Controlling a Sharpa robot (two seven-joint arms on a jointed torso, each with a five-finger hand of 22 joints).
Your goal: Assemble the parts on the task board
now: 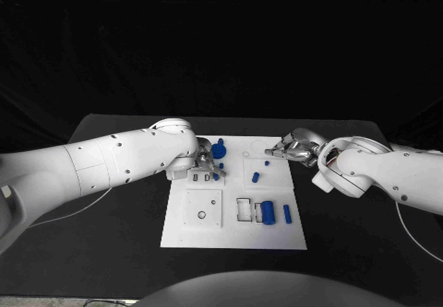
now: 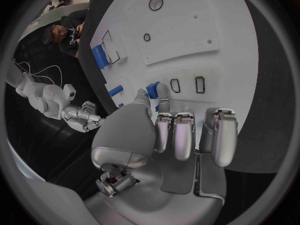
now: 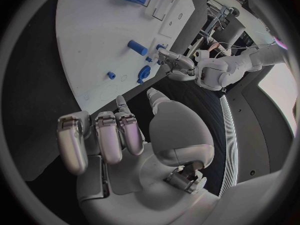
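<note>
Reaching for a small blue part [image 2: 152, 90] with thumb and fingertip, left hand [image 1: 201, 163] over the task board [image 1: 234, 238] near its far left slots; right hand [image 1: 294, 149] at the far right corner, fingers loosely curled, apparently empty. Scattered loose across the white plate, several blue pieces, including a large cylinder [image 1: 267, 212] beside an outlined recess. By the look of it, assembly barely begun, most parts yet to seat.

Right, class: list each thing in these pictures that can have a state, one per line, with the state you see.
left hand: reaching for a small blue part on the task board
right hand: over the board's far right edge, holding nothing visible
blue cylinder: lying by the rectangular slot
blue round part: on the board by the left hand
</note>
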